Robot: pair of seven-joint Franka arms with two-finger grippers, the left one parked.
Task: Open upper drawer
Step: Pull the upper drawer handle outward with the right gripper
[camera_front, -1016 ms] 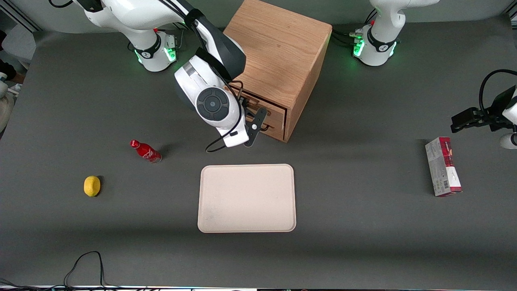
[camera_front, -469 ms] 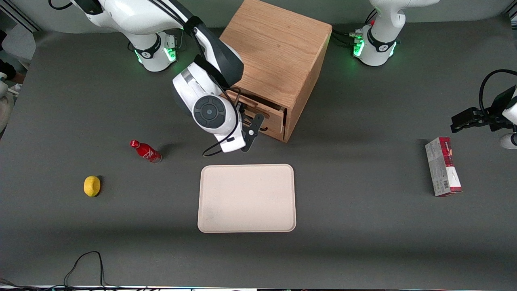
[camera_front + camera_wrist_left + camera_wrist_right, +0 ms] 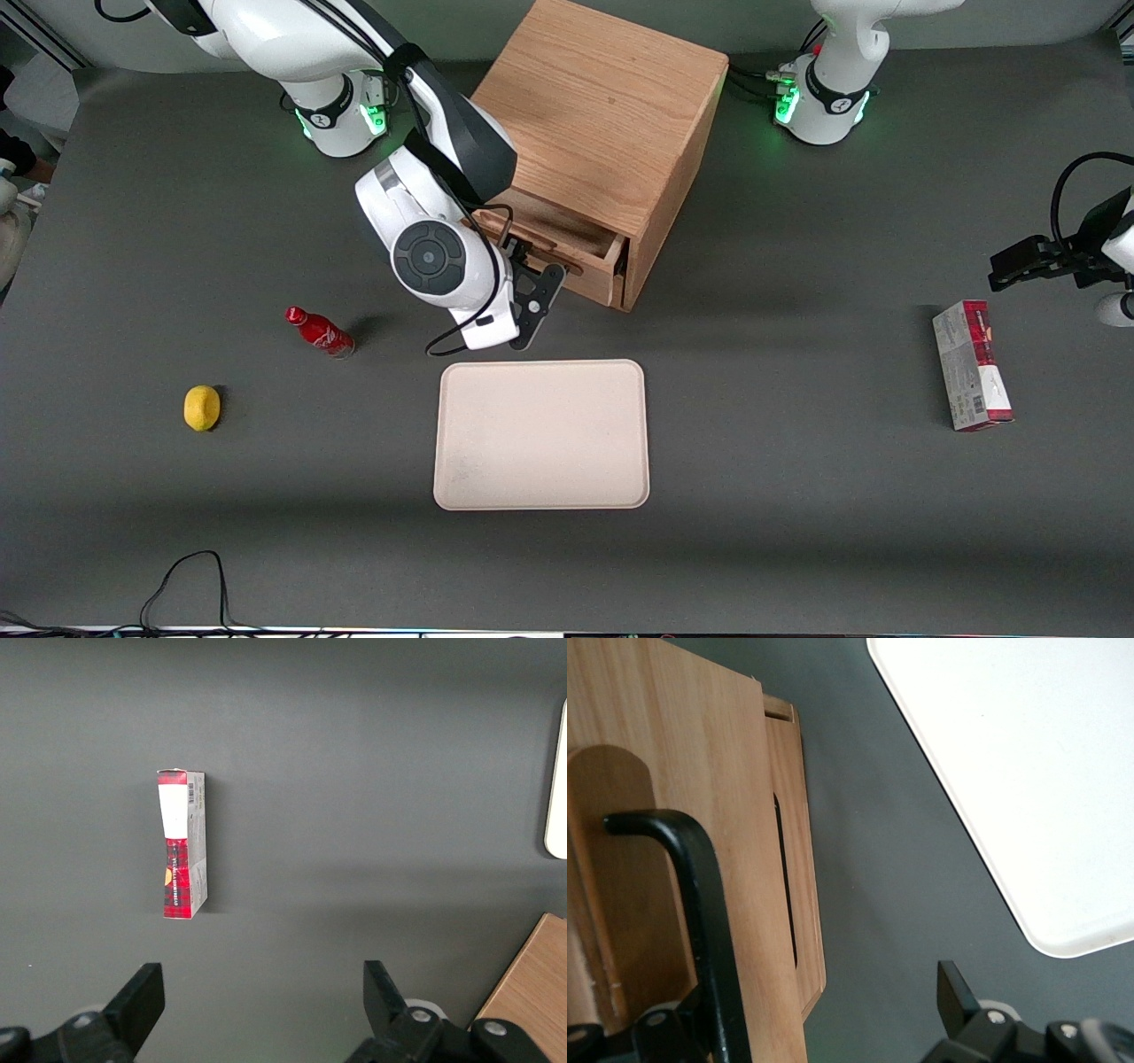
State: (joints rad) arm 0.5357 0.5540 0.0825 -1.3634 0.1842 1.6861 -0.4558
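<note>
The light oak cabinet [image 3: 602, 115] stands at the back of the table. Its upper drawer [image 3: 556, 237] is slid partly out, so its wooden inside shows. My gripper [image 3: 530, 276] is at the drawer's front, mostly covered by the white wrist. In the right wrist view the drawer front [image 3: 744, 859] carries the black bar handle [image 3: 704, 904]. My gripper [image 3: 826, 997] is open, with its fingers spread wide. One finger [image 3: 700, 1014] lies against the handle bar. The other finger [image 3: 954, 990] hangs over bare table.
A cream tray [image 3: 540, 496] lies nearer the front camera than the cabinet, its corner [image 3: 1028, 771] close to the gripper. A red bottle [image 3: 319, 330] and a lemon [image 3: 202, 408] lie toward the working arm's end. A red and grey box [image 3: 972, 365] lies toward the parked arm's end.
The arm has drawn away from the cabinet, toward the working arm's end. The upper drawer has slid farther out with it, and more of its inside shows.
</note>
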